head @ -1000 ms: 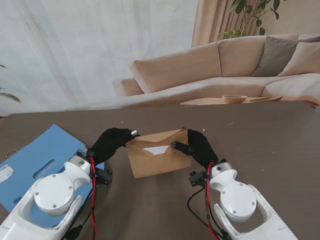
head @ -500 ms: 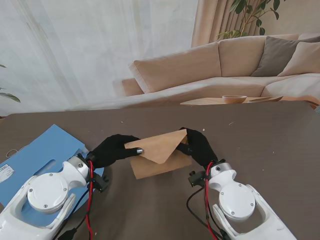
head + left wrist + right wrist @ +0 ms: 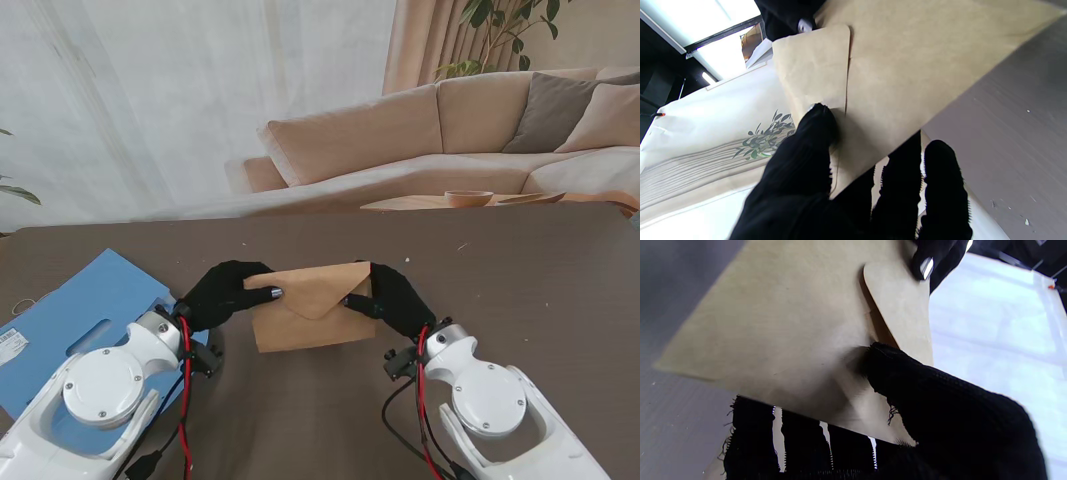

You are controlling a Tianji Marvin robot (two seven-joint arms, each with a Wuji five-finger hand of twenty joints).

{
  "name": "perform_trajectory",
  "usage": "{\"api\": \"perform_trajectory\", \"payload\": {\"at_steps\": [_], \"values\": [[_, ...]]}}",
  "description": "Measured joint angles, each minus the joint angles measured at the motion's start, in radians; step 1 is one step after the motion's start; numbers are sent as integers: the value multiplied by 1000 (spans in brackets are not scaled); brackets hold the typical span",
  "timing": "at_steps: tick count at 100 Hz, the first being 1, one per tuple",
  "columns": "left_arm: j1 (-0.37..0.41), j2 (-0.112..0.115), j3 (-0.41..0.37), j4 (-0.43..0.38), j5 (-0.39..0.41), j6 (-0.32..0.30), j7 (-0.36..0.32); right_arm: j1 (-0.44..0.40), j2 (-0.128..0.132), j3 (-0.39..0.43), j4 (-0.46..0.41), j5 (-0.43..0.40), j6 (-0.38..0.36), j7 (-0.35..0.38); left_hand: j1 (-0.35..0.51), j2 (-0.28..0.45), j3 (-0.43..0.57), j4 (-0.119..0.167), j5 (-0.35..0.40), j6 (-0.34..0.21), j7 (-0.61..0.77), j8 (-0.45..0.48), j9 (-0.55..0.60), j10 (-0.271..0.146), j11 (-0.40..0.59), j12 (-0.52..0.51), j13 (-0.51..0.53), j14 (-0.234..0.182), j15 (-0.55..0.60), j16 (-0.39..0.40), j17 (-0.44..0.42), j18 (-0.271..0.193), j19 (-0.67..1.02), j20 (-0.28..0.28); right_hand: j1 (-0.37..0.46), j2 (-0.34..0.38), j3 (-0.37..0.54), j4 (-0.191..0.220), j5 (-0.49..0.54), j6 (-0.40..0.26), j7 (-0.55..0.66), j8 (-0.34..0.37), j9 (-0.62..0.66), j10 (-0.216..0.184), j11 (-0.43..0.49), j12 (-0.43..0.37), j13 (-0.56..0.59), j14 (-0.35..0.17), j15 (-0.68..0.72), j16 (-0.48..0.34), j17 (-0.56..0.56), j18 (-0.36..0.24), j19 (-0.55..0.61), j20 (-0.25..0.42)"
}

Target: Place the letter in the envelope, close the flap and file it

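step: flap closing | left hand pinches kraft envelope, thumb pressing flap | right hand clamps opposite edge, steadying | centre frame

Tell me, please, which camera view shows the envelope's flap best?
The stand view: the whole flap lies folded over the envelope. The left wrist view shows only the flap's tip, the right wrist view its tip and one edge.

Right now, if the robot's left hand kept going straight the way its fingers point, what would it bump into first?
Probably the right hand. The left hand points across the brown envelope it already grips, and the right hand holds the opposite end. Depth is hard to judge.
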Motion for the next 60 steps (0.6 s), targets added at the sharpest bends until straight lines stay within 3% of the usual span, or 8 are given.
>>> {"api": "perform_trajectory", "payload": {"at_steps": [7, 17, 22, 41, 60], "values": [[0, -5, 1, 1, -4, -1, 19, -10, 14, 17, -11, -3, -8, 48, 0, 0, 0, 0, -7, 0, 8, 19, 0, 4, 9, 2, 0, 0, 10, 9, 0, 0, 0, 0, 0, 17, 26, 50, -104, 6, -64, 12, -143, -17, 0, -21, -95, -12, -60, -23, -65, -15, -57, -1], [-2, -10, 6, 3, -1, -4, 39, -21, 32, 37, -25, 1, -15, 108, 0, 0, 2, 0, -14, 0, 18, 27, -1, 4, 9, 12, 0, 1, 10, 10, 0, 0, 1, 0, -3, 2, 31, 50, -212, 28, -96, 7, -257, -29, 5, -46, -179, -17, -95, -24, -118, -37, -116, -1], [-3, -12, 8, 3, 4, -5, 42, -24, 39, 43, -29, 12, -19, 125, 0, 0, 3, 0, -14, 0, 18, 33, -1, 5, 9, 12, 0, 1, 10, 10, 0, 0, 1, 0, -13, -8, -9, 51, -229, 29, -101, -1, -280, -34, -2, -53, -191, -24, -118, -28, -130, -38, -127, 0], [-7, -12, 15, 6, 20, -11, 45, -19, 45, 34, -29, 58, -13, 107, 0, 0, 9, 0, -15, 0, 18, 37, -1, 5, 9, 12, 0, 1, 12, 11, 0, 0, 1, 0, -260, -18, -161, 58, -185, 51, -101, -13, -253, -22, 2, -51, -185, -24, -88, -26, -118, -38, -135, 27], [-5, -12, 20, 7, 22, -18, 45, 12, 21, -10, -22, 61, 58, -12, 0, 0, 9, 0, -15, 1, 18, 43, -1, 5, 9, 12, 0, 1, 19, 11, 1, 0, 2, -2, -310, -6, -188, 60, -26, 68, -67, -11, -80, 16, 39, -38, -70, -10, -9, -8, -34, -11, -63, 51]]}}
